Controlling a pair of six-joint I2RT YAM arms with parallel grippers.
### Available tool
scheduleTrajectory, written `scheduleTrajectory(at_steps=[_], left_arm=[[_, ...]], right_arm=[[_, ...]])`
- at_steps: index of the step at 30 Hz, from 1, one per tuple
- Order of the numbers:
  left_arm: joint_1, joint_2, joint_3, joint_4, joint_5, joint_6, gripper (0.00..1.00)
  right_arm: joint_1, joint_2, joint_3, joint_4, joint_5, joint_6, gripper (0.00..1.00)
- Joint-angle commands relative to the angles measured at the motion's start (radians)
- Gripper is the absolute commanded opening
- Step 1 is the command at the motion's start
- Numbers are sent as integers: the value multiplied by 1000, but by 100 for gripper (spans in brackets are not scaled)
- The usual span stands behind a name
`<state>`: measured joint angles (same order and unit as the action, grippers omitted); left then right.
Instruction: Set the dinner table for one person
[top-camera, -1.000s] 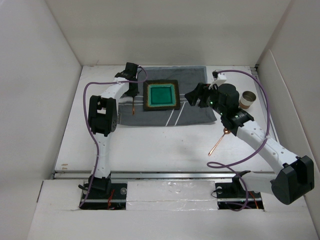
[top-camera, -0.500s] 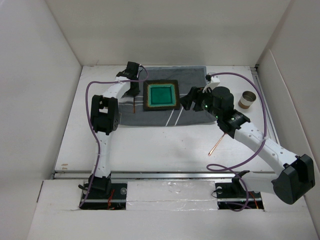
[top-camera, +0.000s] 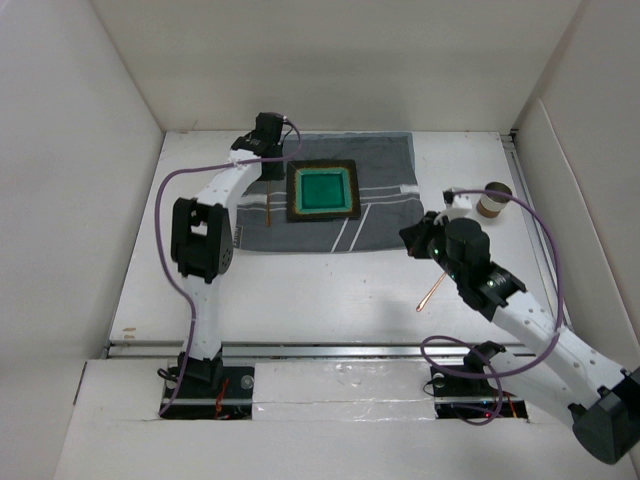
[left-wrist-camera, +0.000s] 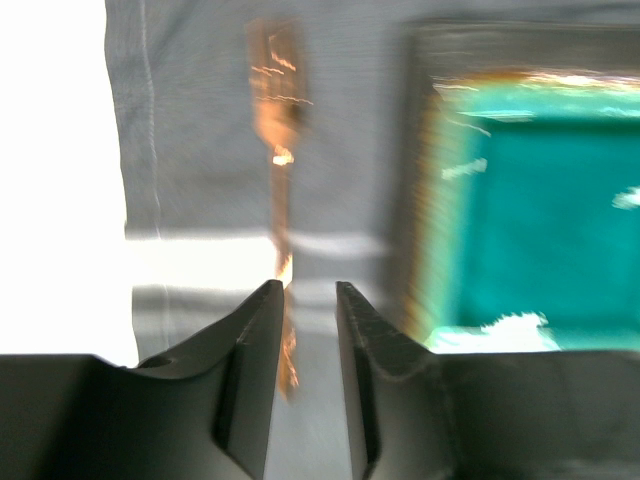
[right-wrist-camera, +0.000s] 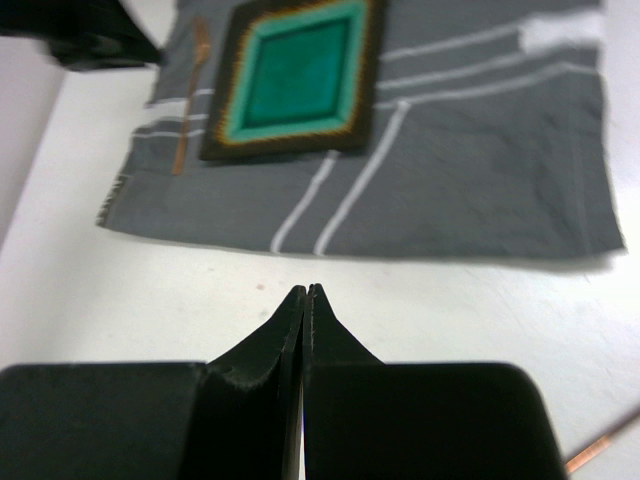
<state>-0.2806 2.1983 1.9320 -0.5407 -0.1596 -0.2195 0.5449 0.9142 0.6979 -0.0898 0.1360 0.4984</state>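
- The large, flat, matte white counter (top-camera: 300, 290) took up the whole floor of the walled bay, under everything else, and the place setting on it looked partly laid.
- At its far middle lay a grey cloth mat with white stripes (top-camera: 385, 165), spread flat.
- On the mat sat a square green plate with a dark brown rim (top-camera: 322, 191), a little left of the mat's centre; that part seemed done.
- A slim copper fork (top-camera: 268, 213) lay on the mat just left of the plate and parallel to its edge, so I'd count it as placed.
- The left pincer (left-wrist-camera: 305, 290) hung right over the fork's handle with its jaws slightly apart, gripping nothing.
- A second thin copper utensil (top-camera: 432, 292) lay slanted on the bare counter, off the mat to the near right. I couldn't tell whether it was a knife or a spoon.
- A small tan cup (top-camera: 493, 199) stood on the counter beyond the mat's right edge.
- The right pincer (right-wrist-camera: 303, 292) was closed tight and empty, over the counter near the mat's near right corner.
- To my eye, what was left was the loose utensil going beside the plate's right side, and perhaps the cup being brought closer.
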Motion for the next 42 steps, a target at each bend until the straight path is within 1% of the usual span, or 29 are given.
scheduleTrajectory(at_steps=[1, 2, 3, 4, 5, 6, 7, 8, 9, 10, 11, 12, 13, 14, 15, 16, 18, 19, 21, 22, 24, 25, 28, 31, 33, 34, 36, 39, 42], left_arm=[[-116, -427, -69, 63, 2, -30, 23], [-129, -496, -156, 96, 18, -41, 21], [-129, -561, -212, 117, 47, -53, 13], [-129, -712, -276, 149, 136, -84, 9], [-129, -791, -415, 216, 153, -95, 6], [-129, -858, -483, 241, 210, -107, 0], [-129, -999, -539, 260, 257, -124, 0], [-129, -1067, -645, 281, 278, -129, 0], [-129, -1125, -697, 286, 290, -132, 0], [-129, -1237, -740, 291, 308, -136, 0], [-129, -1291, -833, 298, 324, -142, 0], [-129, -1339, -878, 300, 339, -139, 0], [-129, -1426, -915, 295, 351, -135, 1], [-129, -1472, -980, 286, 356, -132, 3], [-129, -1512, -1007, 282, 364, -123, 7], [-129, -1585, -1027, 272, 365, -115, 10], [-129, -1647, -1067, 239, 356, -97, 12], [-129, -1707, -1074, 229, 353, -86, 13], [-138, -1756, -1108, 225, 336, -102, 16], [-147, -1819, -1125, 240, 362, -101, 17], [-147, -1865, -1174, 291, 382, -90, 20], [-160, -1888, -1180, 292, 346, -98, 21], [-190, -1905, -1170, 269, 305, -100, 22], [-215, -1924, -1171, 263, 290, -104, 23], [-215, -1933, -1173, 259, 282, -110, 23], [-215, -1948, -1173, 257, 269, -113, 23], [-215, -1948, -1174, 257, 266, -118, 23], [-215, -1959, -1174, 255, 252, -121, 24], [-215, -1954, -1174, 254, 253, -121, 24]], right_arm=[[7, -99, -106, -80, 135, 69, 0], [-2, -118, -130, -94, 140, 104, 0], [-16, -138, -174, -105, 140, 123, 0], [-26, -168, -195, -126, 123, 146, 0], [-48, -181, -208, -134, 114, 164, 0], [-60, -186, -221, -143, 103, 204, 0], [-71, -192, -235, -159, 82, 218, 2], [-83, -190, -236, -168, 77, 229, 5], [-103, -183, -233, -180, 77, 238, 13], [-117, -173, -219, -212, 94, 238, 16], [-131, -143, -206, -229, 105, 238, 20], [-161, -121, -192, -249, 111, 221, 27], [-181, -94, -178, -290, 137, 224, 31], [-203, -66, -149, -294, 123, 226, 34], [-223, -1, -135, -298, 100, 213, 38], [-259, 30, -121, -327, 97, 224, 38], [-293, 128, -110, -326, 116, 244, 39], [-327, 161, -100, -338, 82, 243, 39], [-338, 208, -86, -340, 97, 249, 39], [-356, 247, -83, -323, 115, 238, 39], [-393, 294, -39, -323, 106, 204, 39], [-393, 343, -19, -358, 123, 203, 39], [-393, 383, 26, -407, 158, 213, 38], [-415, 396, 29, -401, 129, 209, 38], [-425, 440, 38, -403, 117, 197, 38], [-434, 481, 54, -422, 103, 189, 38], [-444, 495, 71, -429, 100, 178, 38], [-467, 531, 101, -464, 48, 146, 38], [-467, 561, 136, -507, 44, 111, 37]])
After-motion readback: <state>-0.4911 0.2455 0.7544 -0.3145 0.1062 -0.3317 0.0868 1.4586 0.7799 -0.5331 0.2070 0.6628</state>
